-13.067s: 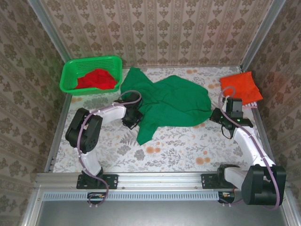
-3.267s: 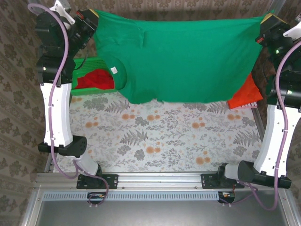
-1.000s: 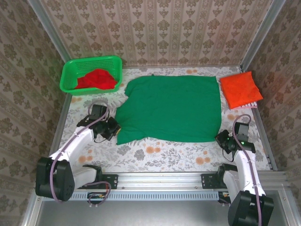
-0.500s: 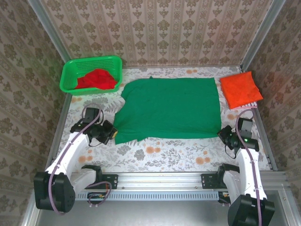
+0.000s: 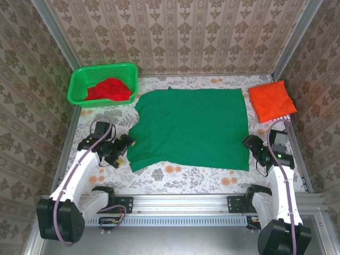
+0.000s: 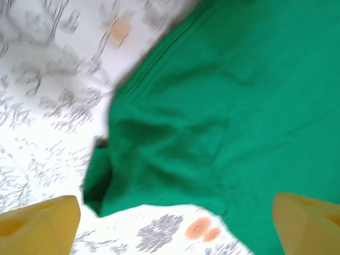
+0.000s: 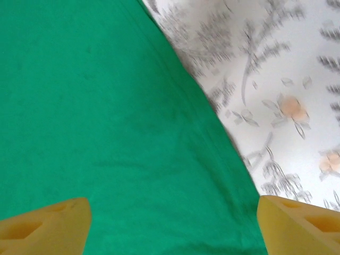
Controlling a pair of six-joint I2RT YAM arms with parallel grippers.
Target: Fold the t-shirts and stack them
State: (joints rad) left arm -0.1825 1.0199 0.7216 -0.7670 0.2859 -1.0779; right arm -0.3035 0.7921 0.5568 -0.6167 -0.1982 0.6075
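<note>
The dark green t-shirt [image 5: 191,127] lies spread flat across the middle of the floral worktop [image 5: 180,179], its far edge straight and its near hem running from the left arm's side to the right arm's side. On its left side the cloth narrows and a sleeve is rumpled.

The left end effector [image 5: 129,144] sits low at the shirt's near-left corner, just beside the cloth. In the left wrist view its yellow fingertips [image 6: 40,222] stand spread wide at the bottom corners of the picture, with nothing pinched between them. Ahead of them is the green cloth with its stitched edge and a small folded-under flap at the corner; the picture is blurred.

The right end effector [image 5: 247,142] sits at the shirt's near-right corner, at the edge of the cloth. In the right wrist view its fingertips [image 7: 42,223] are likewise spread apart and hold nothing. The shirt's side edge runs diagonally ahead of them, green to the left and bare worktop to the right, and this picture is blurred too.

The orange-red t-shirt [image 5: 272,101] lies folded in a neat square at the far right corner, apart from the green one. The red t-shirt [image 5: 109,89] sits crumpled inside the bright green basket [image 5: 75,85] at the far left corner — well apart from both arms
</note>
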